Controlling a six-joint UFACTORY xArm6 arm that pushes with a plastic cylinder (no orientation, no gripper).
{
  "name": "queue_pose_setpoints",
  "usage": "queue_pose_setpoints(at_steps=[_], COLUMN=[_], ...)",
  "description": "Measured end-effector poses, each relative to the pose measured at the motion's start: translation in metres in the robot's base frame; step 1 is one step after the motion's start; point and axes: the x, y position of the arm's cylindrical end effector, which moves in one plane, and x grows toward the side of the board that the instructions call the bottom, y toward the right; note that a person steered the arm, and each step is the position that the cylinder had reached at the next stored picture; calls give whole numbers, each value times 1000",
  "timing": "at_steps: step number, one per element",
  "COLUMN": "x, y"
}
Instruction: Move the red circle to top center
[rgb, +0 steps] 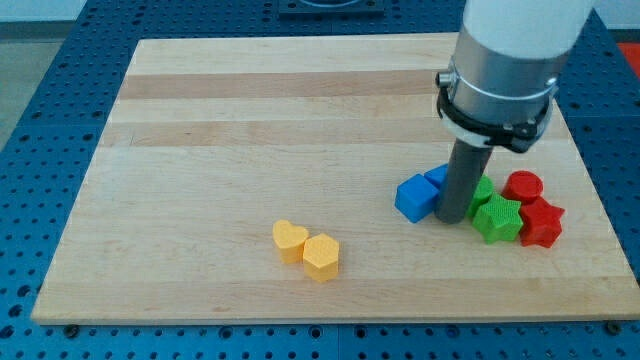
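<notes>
On the board's right side: a cluster of blue, green and red blocks sits packed around my tip, well below the view's top edge.
Board: a pale wooden board (250, 150) with a visible grain, lying on a blue perforated table (40, 110).
My tip: the lower end of the straight dark rod, my tip (451, 219), stands on the board between the blue blocks and the green ones; there are no jaws to open or close, only the rod under a wide grey and white arm housing (505, 70).
Red circle: the red round plastic block (523, 186) lies to the view's right of my tip, apart from it, with green blocks between the two.
Red star: a red star-like block (541, 222) sits just below the red circle, touching or nearly touching it.
Green blocks: a green star-shaped block (498, 218) lies just right of the rod; a second green block (484, 189) behind it is mostly hidden, so its shape is perhaps a matter of guesswork.
Blue blocks: a blue cube-like block (415, 197) sits just left of the rod; another blue block (436, 177) peeps out behind it.
Yellow blocks: a yellow heart-shaped block (289, 240) and a yellow hexagonal block (321, 256) touch each other near the view's bottom centre, well apart from the cluster.
</notes>
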Motion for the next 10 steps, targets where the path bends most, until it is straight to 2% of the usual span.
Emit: queue_pose_setpoints(at_steps=[3, 6, 8, 10], x=[-44, -13, -30, -28], y=[-7, -41, -47, -88])
